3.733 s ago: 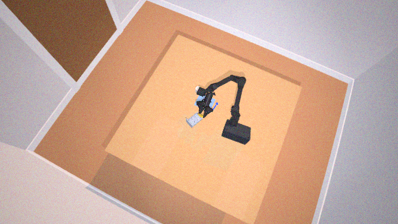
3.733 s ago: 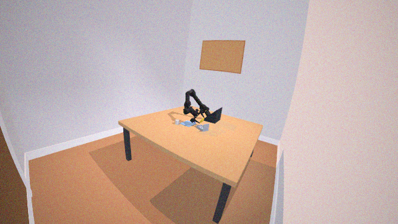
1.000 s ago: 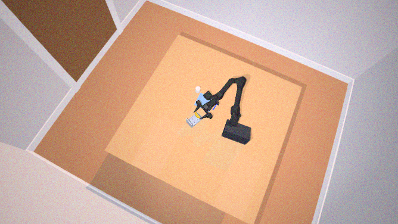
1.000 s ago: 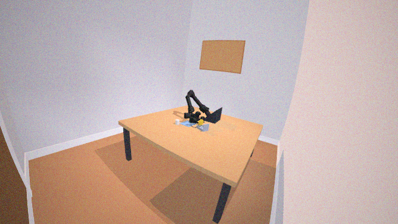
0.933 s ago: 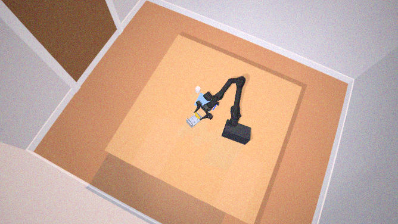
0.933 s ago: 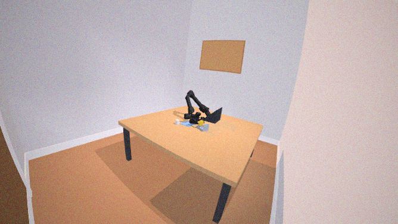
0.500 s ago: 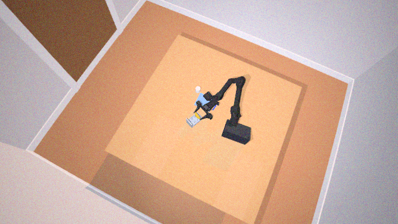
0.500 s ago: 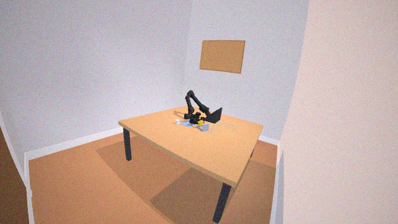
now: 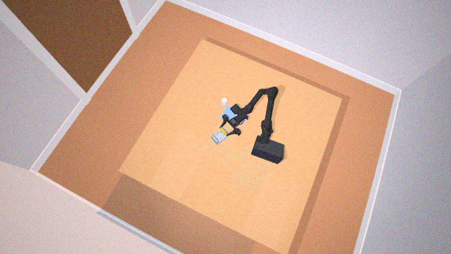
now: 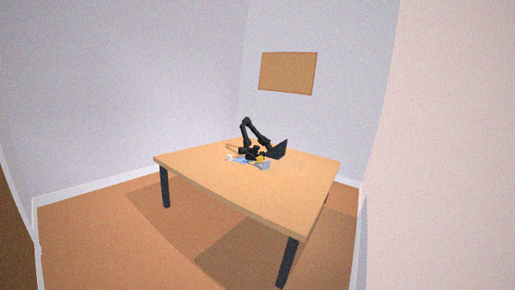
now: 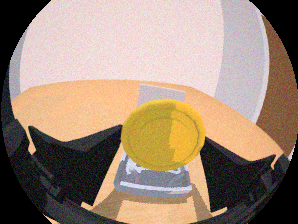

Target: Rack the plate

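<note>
Plate: yellow, round, ridged, upright at the rack's arm-side end; seating unclear point(image 9: 223, 130) point(image 10: 260, 159) point(image 11: 163, 135)
Fingers: black, angular, clamped on the plate's sides point(image 9: 224, 131) point(image 10: 257, 158) point(image 11: 163, 135)
Dish rack: smooth grey, nearer the counter's left edge than its right, from above point(image 9: 215, 139) point(image 10: 265, 166) point(image 11: 150, 181)
Counter: fine-grained, pale orange, square-cornered point(image 9: 182, 169) point(image 10: 247, 185)
</note>
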`<act>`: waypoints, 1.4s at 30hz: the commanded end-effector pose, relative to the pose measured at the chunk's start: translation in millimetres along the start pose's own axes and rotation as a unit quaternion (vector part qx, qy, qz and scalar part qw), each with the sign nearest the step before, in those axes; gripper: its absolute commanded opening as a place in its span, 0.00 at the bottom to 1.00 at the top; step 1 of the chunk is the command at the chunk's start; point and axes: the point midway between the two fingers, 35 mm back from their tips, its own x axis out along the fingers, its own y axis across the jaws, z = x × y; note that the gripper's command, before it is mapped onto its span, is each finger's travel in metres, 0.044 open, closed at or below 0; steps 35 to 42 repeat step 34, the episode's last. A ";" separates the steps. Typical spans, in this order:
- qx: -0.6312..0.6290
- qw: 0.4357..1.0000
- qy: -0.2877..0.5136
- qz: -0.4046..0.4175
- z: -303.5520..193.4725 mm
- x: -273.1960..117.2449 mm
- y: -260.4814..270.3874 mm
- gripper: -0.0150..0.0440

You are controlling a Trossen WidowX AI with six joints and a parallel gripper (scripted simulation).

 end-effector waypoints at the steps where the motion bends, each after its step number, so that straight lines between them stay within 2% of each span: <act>1: 0.000 1.000 0.000 0.000 0.0 0.0 0.0 0.93; 8: 0.000 1.000 0.001 0.002 8.9 -0.1 -2.1 0.93; 16: 0.008 1.000 -0.008 0.007 112.4 -11.0 -4.6 0.93; 22: 0.017 1.000 -0.002 0.011 115.4 -7.5 -4.4 0.93; 34: 0.156 0.977 0.133 0.052 120.4 -4.3 14.8 0.93; 42: 0.156 0.977 0.133 0.052 120.4 -4.3 14.8 0.93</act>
